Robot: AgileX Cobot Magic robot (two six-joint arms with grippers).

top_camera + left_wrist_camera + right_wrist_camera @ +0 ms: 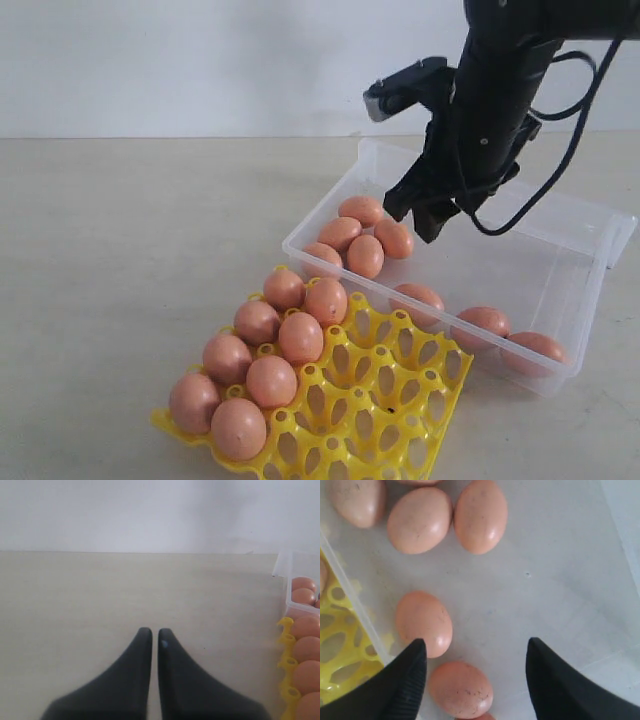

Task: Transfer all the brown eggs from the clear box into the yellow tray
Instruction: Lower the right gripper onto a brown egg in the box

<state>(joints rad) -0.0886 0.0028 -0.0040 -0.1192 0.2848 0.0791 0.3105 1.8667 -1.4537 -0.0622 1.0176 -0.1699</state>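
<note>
Right wrist view, ribbed right pincer [476, 642] spread empty, speckled oval brown eggs [423, 624], left pincer [154, 631] closed.

We see a black arm [495, 90] trailing a looped black cable [572, 148], with a boxy grey-faced camera [405, 88] on it. The left gripper [155, 632] has smooth, tapering black fingers; the right gripper [476, 642] has finely ribbed ones.

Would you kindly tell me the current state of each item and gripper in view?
Clear box: uncovered, eight brown eggs lying loose inside.
Yellow tray: partly filled, eight seated eggs, remaining cups empty.
Right gripper: open, empty, above the box.
Left gripper: shut, holding nothing.
</note>
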